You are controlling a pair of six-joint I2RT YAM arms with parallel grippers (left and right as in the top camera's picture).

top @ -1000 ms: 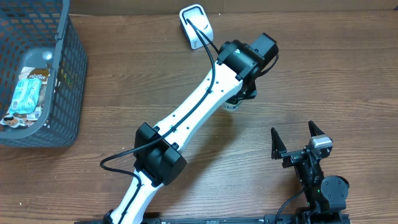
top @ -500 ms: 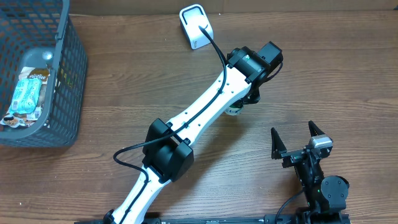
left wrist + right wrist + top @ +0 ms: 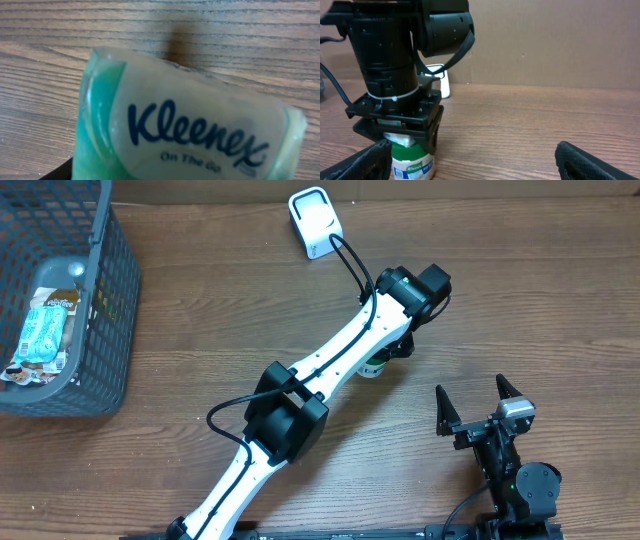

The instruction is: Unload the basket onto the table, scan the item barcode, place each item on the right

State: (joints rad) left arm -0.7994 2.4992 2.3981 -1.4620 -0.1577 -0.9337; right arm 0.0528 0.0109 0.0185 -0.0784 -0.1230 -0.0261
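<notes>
From above, my left claw (image 3: pixel 386 356) sits just right of the middle, closed on the tissue pack (image 3: pixel 372 367) at its lower left edge. The white scanner (image 3: pixel 314 222) is well apart at the top, and my right claw (image 3: pixel 469 388) stands wide and empty at lower right. In the left wrist view the tilted pack (image 3: pixel 190 135) fills the lower frame right under the claw with only its logo showing, so I may offer the scanner a side without the barcode. From the right wrist, at lower left, the pack's (image 3: pixel 411 162) top is pinched between my left fingers (image 3: pixel 432 131), and its soft wrapper could crumple or slip.
</notes>
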